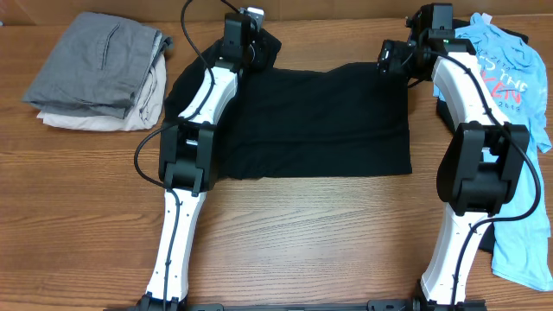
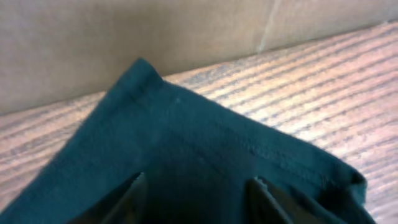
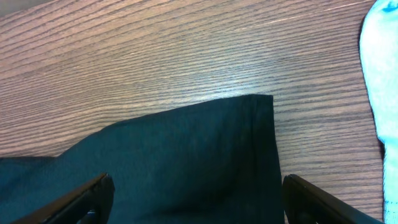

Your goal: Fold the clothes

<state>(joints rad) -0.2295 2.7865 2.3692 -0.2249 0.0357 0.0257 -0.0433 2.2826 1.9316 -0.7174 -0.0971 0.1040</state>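
A black garment [image 1: 320, 121] lies spread flat on the wooden table. My left gripper [image 1: 246, 43] is at its far left corner. In the left wrist view the left gripper [image 2: 198, 182] is open, with both fingers low over the dark cloth [image 2: 186, 124] just behind the pointed corner. My right gripper [image 1: 389, 59] is at the far right corner. In the right wrist view the right gripper [image 3: 196, 190] is wide open, its fingers straddling the cloth's square corner [image 3: 186, 137]. Neither gripper holds cloth.
A folded stack of grey and beige clothes [image 1: 99, 69] sits at the far left. A light blue printed T-shirt [image 1: 510, 78] lies at the far right under the right arm; its edge shows in the right wrist view [image 3: 379, 74]. A beige wall [image 2: 124, 43] stands behind the table.
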